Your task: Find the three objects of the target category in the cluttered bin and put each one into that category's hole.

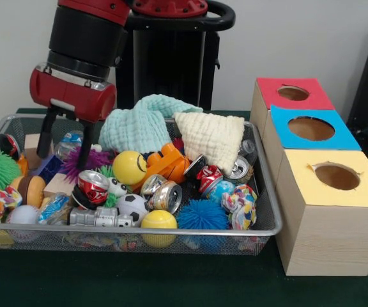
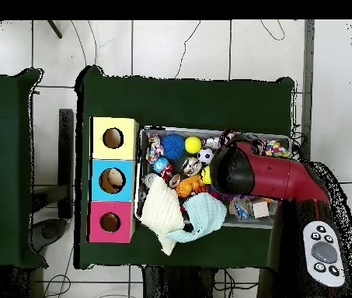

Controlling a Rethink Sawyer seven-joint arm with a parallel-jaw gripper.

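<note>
Green table cover beneath the setup; white tiled floor around it; second green table alongside.

So the bin sits on the counter with three boxes lined up right beside it. Two cloths are heaped at the back, cans and balls in front.

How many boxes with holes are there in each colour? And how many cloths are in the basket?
Red box: 1
Blue box: 1
Yellow box: 1
Teal cloth: 1
Cream cloth: 1
Total: 5
</note>
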